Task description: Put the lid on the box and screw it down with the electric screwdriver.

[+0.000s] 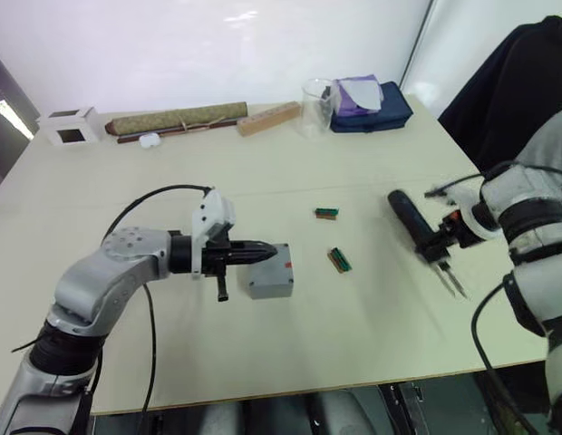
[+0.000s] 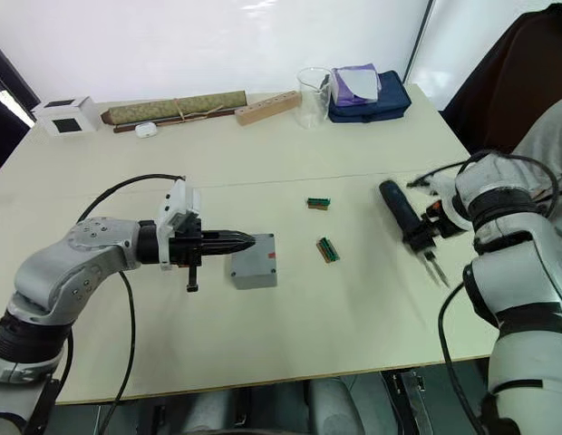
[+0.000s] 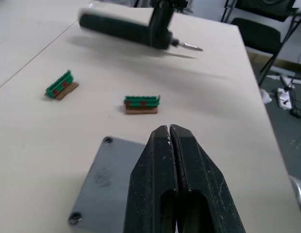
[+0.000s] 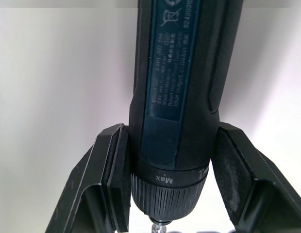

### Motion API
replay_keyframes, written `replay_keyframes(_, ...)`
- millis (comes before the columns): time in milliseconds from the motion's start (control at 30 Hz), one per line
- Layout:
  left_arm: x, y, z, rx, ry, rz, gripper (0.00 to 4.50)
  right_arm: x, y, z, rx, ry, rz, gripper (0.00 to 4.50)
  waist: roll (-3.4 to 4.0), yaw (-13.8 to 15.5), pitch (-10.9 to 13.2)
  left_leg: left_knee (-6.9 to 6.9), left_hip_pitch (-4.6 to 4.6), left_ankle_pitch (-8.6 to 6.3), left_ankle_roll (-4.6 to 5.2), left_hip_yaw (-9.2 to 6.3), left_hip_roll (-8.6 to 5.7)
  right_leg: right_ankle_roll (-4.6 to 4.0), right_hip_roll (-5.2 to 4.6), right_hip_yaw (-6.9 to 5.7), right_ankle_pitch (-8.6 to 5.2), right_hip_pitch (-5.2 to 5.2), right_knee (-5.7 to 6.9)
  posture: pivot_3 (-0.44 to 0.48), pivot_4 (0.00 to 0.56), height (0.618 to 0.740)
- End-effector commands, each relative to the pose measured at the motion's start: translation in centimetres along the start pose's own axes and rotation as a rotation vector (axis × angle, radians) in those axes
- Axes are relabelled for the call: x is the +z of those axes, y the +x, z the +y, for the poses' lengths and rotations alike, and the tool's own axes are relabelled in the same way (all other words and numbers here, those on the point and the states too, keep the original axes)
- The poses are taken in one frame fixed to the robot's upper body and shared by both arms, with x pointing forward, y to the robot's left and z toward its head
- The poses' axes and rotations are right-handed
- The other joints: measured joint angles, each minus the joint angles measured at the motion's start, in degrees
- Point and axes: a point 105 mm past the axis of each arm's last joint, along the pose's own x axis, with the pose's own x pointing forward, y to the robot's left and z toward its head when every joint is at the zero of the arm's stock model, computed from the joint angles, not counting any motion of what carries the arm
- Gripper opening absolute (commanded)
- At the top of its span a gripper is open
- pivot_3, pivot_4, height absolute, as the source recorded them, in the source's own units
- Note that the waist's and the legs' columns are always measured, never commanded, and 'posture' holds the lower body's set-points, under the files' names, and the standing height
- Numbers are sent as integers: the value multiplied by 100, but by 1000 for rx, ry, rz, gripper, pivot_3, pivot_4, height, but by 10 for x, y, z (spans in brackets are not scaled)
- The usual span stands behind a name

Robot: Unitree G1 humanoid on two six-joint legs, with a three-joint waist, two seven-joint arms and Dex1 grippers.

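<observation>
Counter surface, pale beige, carries everything. Nearest, the left tool lies level with its two black fingers pressed together, tips over the lid, which sits flat on the box with corner screw holes showing in the left wrist view. A small red mark sits on the lid's top. At about three o'clock from the box, the right tool is pinching the electric screwdriver near its collar, one finger on each side of the dark barrel; the screwdriver's body lies low over the counter, pointing toward five o'clock, and whether it touches the surface cannot be told. Between the box and the screwdriver lie two small green connector strips: the nearer strip just beside the box at two o'clock, the farther strip beyond it. Along the far edge, from ten to one o'clock, stand a white cube with a dark window, a rolled greenish scroll, a wooden block, a clear beaker and a dark blue pouch topped with purple cloth.
</observation>
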Motion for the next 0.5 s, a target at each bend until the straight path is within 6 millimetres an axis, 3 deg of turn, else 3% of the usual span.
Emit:
replay_keyframes(33, -2, -14, 9, 56, 3, 2, 0, 78, -63, 59, 201, -217, -505, 2067, 2, 1, 1, -4, -7, 0, 0, -6, 4, -1, 6, -3, 0, -8, 2, 0, 150, 740)
replay_keyframes(100, -7, -16, 12, 70, -8, 20, 0, 85, -81, 94, 293, -321, -745, 2067, -3, 26, -3, -19, -21, 0, 0, -25, 9, -7, 15, -15, -5, -17, 0, 0, 150, 740)
replay_keyframes(167, -8, -18, 15, 72, -21, 21, 0, 79, -85, 118, 309, -360, -902, 2067, -3, 40, -3, -18, -32, 0, 1, -41, 15, -12, 18, -29, -8, -19, -3, 0, 150, 740)
replay_keyframes(333, -11, -14, 15, 65, -27, 35, 0, 51, -64, 165, 318, -436, -1086, 2067, -5, 145, -5, -1, -37, 1, -2, -39, 3, -7, -5, -31, -5, -15, 1, 0, 150, 740)
replay_keyframes(500, -8, -11, 14, 45, -25, 45, 0, 26, -38, 199, 335, -493, -1122, 2067, -5, 183, -5, 7, -38, 8, -14, -34, -9, 8, -16, -25, 5, -10, -2, 0, 150, 740)
